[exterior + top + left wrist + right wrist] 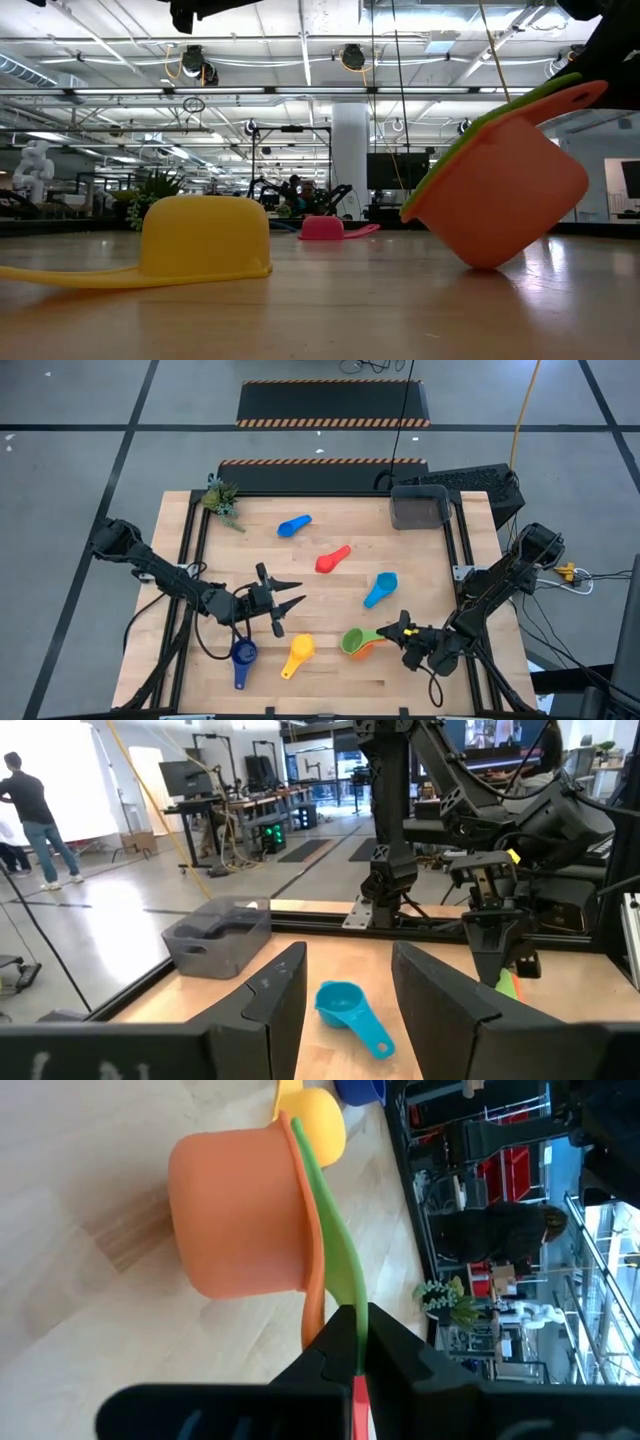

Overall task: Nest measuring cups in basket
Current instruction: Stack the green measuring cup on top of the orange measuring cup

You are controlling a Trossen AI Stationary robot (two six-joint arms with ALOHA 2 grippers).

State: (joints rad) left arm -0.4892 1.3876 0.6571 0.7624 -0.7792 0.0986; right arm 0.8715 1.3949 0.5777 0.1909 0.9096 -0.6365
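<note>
An orange measuring cup (245,1220) with a green cup (353,640) nested in it sits tilted near the table's front right, with my right gripper (358,1342) shut on their handles. My left gripper (298,593) hovers open and empty at centre left, pointing level toward the light blue cup (350,1010). The yellow cup (205,240) rests mouth down, and the navy cup (243,657) lies beside it near the front edge. The red cup (333,559) and the blue cup (293,525) lie farther back. The dark grey basket (420,506) stands at the far right corner. My right gripper pinches the green cup's handle (350,1302) between its two fingers, with the orange cup's handle (314,1312) lying against it. The fingers come from the table's right, slanting slightly down. The nested pair is tilted, handles up, with the orange cup's bottom edge (485,262) on the table.
A small green plant (222,500) stands at the far left corner. A black keyboard (480,482) lies behind the basket. Black rails (196,540) run along the board's left and right sides. A person (35,815) stands in the room beyond the table.
</note>
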